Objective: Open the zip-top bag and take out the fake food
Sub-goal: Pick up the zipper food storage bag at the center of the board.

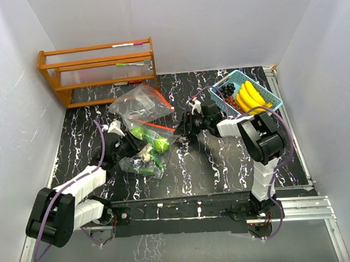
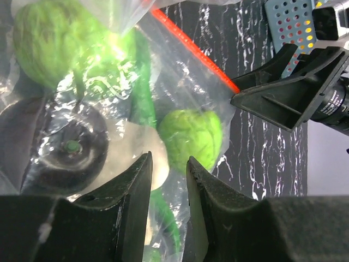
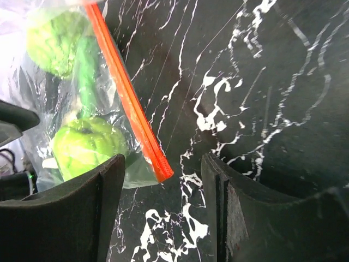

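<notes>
The zip-top bag lies left of centre, clear with a red zip strip. Inside it are fake food pieces: a round green fruit, a larger green one and a green stem. My left gripper reaches in from the left, jaws partly open above the bag. My right gripper stands open just right of the bag. The loose end of the zip strip lies on the table between its jaws, touching neither. Yellow bananas and dark grapes sit in the basket.
The light-blue perforated basket stands at the back right. Another clear bag with a red zip lies behind the first. A wooden rack stands at the back left. White walls enclose the table.
</notes>
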Controlling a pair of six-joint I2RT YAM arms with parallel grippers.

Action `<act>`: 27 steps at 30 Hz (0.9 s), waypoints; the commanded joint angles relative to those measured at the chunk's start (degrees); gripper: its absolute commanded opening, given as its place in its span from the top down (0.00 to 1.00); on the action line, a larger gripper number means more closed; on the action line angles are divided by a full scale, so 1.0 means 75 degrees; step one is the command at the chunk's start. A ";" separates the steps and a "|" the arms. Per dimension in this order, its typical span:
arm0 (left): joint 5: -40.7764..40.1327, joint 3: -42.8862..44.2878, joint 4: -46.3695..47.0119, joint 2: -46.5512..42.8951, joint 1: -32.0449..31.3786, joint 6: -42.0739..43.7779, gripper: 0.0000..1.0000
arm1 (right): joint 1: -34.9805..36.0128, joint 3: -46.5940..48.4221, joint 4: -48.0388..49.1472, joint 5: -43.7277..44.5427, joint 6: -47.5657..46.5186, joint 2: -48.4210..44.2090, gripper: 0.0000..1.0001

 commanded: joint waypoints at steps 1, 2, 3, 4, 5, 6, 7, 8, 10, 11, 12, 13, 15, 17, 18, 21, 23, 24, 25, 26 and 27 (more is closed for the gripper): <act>0.0209 -0.0222 0.0481 0.0191 -0.0015 -0.0143 0.70 | 0.0063 0.0407 0.1085 -0.0919 0.0384 0.0338 0.39; 0.0199 -0.0247 0.0510 0.0206 -0.0020 -0.0148 0.70 | 0.0084 0.0438 0.1151 -0.0943 0.0406 0.0418 0.39; 0.0185 -0.0270 0.0517 0.0211 -0.0015 -0.0146 0.71 | 0.0098 0.0489 0.1202 -0.0986 0.0420 0.0510 0.39; 0.0161 -0.0279 0.0516 0.0210 -0.0015 -0.0145 0.71 | 0.0110 0.0573 0.1216 -0.1053 0.0438 0.0610 0.39; 0.0149 -0.0280 0.0503 0.0200 -0.0015 -0.0135 0.71 | 0.0113 0.0677 0.1250 -0.1137 0.0461 0.0712 0.39; 0.0139 -0.0271 0.0488 0.0201 -0.0015 -0.0117 0.71 | 0.0132 0.0763 0.1289 -0.1212 0.0478 0.0843 0.39; 0.0138 -0.0238 0.0461 0.0203 -0.0015 -0.0102 0.71 | 0.0149 0.0850 0.1294 -0.1241 0.0474 0.0925 0.39; 0.0138 -0.0228 0.0427 0.0205 -0.0016 -0.0083 0.71 | 0.0176 0.0953 0.1275 -0.1254 0.0464 0.1009 0.39; 0.0118 -0.0216 0.0383 0.0193 -0.0020 -0.0064 0.71 | 0.0230 0.1162 0.1232 -0.1340 0.0457 0.1185 0.39; 0.0104 -0.0211 0.0372 0.0190 -0.0015 -0.0053 0.71 | 0.0248 0.1253 0.1231 -0.1405 0.0469 0.1267 0.39; 0.0088 -0.0210 0.0371 0.0177 -0.0015 -0.0055 0.71 | 0.0278 0.1336 0.1240 -0.1487 0.0488 0.1347 0.39; 0.0085 -0.0210 0.0360 0.0175 -0.0015 -0.0052 0.72 | 0.0321 0.1395 0.1248 -0.1581 0.0508 0.1396 0.39; 0.0069 -0.0223 0.0338 0.0153 -0.0015 -0.0052 0.71 | 0.0390 0.1439 0.1284 -0.1600 0.0507 0.1414 0.40; 0.0046 -0.0236 0.0334 0.0130 -0.0015 -0.0046 0.71 | 0.0431 0.1428 0.1289 -0.1585 0.0455 0.1363 0.43; 0.0034 -0.0238 0.0323 0.0122 -0.0016 -0.0026 0.71 | 0.0437 0.1417 0.1290 -0.1585 0.0431 0.1311 0.47; 0.0018 -0.0240 0.0297 0.0128 -0.0015 0.0011 0.72 | 0.0451 0.1325 0.1290 -0.1585 0.0320 0.1067 0.63; 0.0014 -0.0217 0.0282 0.0142 -0.0016 0.0038 0.72 | 0.0451 0.1238 0.1306 -0.1590 0.0241 0.0853 0.74; -0.0020 -0.0179 0.0213 0.0134 -0.0015 0.0087 0.71 | 0.0451 0.1166 0.1331 -0.1552 0.0202 0.0716 0.79; -0.0112 -0.0125 0.0061 0.0104 -0.0015 0.0158 0.70 | 0.0459 0.1088 0.1336 -0.1504 0.0151 0.0577 0.83; -0.0178 -0.0048 -0.0086 0.0047 -0.0015 0.0230 0.68 | 0.0460 0.1012 0.1316 -0.1438 0.0072 0.0416 0.87; -0.0220 0.0046 -0.0182 -0.0045 -0.0015 0.0310 0.63 | 0.0460 0.0921 0.1199 -0.1364 -0.0049 0.0230 0.90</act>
